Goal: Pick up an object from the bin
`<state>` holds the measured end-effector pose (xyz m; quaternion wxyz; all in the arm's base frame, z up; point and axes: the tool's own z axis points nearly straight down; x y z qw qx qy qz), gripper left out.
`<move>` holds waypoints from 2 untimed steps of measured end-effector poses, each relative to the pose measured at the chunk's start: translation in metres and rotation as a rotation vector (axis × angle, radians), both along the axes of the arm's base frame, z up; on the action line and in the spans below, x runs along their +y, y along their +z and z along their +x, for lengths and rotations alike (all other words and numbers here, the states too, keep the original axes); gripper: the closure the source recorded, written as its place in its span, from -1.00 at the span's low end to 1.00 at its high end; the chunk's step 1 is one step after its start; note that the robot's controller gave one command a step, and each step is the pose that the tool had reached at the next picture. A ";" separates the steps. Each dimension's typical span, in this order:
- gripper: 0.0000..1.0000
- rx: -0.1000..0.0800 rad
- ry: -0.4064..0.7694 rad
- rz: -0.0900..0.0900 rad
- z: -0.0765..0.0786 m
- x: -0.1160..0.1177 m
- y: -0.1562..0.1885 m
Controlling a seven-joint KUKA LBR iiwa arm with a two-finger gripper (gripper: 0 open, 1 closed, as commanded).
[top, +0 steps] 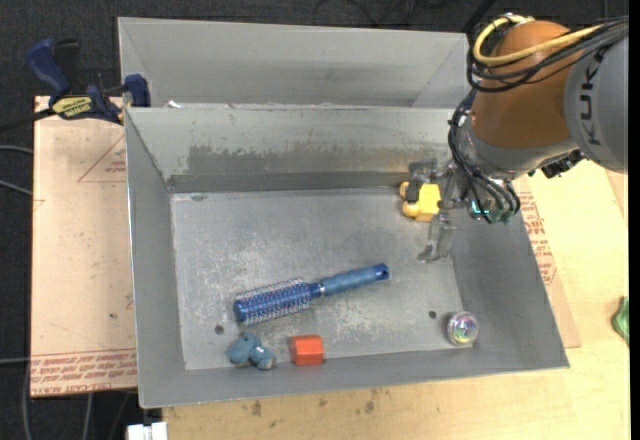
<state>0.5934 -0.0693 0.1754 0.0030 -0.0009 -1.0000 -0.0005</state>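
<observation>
My gripper (pixel 436 244) hangs low over the bin floor near the back right corner. Just to its upper left, close against it, is a small yellow toy (pixel 421 200) with an orange part on its left side; whether the gripper touches it cannot be made out. A shiny glitter ball (pixel 462 329) lies on the floor in front of the gripper, near the front right corner. A blue hairbrush (pixel 308 292) lies slantwise in the middle of the floor, its handle end pointing toward the gripper.
Near the front left wall sit an orange block (pixel 308 350) and a blue-grey lumpy thing (pixel 249 351). The arm with its orange cover and cables reaches in over the right rim.
</observation>
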 end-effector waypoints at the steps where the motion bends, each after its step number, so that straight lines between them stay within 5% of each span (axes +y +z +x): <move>1: -1.00 0.000 0.156 0.004 -0.017 0.103 -0.110; 2: -1.00 -0.008 0.352 0.002 -0.044 0.118 -0.075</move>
